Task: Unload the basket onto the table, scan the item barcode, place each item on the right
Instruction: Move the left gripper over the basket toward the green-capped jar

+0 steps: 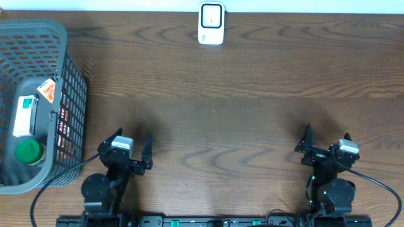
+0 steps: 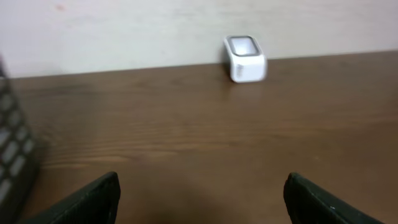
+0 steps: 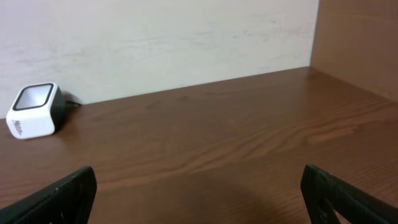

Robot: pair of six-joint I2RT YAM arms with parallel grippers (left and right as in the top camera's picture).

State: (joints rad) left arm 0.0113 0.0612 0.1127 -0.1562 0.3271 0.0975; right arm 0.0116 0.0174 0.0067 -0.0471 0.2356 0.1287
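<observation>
The white barcode scanner (image 1: 211,24) stands at the table's far edge, its dark window facing up; it also shows in the left wrist view (image 2: 245,58) and the right wrist view (image 3: 34,111). The items lie in a grey mesh basket (image 1: 69,75) at the left: a white box with a green label (image 1: 25,115), an orange packet (image 1: 46,90) and a green-lidded jar (image 1: 28,151). My left gripper (image 1: 132,139) (image 2: 202,180) is open and empty just right of the basket. My right gripper (image 1: 327,135) (image 3: 199,171) is open and empty at the near right.
A red-printed pack (image 1: 63,126) leans inside the basket's right wall. The basket's edge (image 2: 12,162) sits close to my left gripper. A pale wall runs behind the scanner, and a wooden side panel (image 3: 360,43) rises at the far right. Cables trail from both wrists.
</observation>
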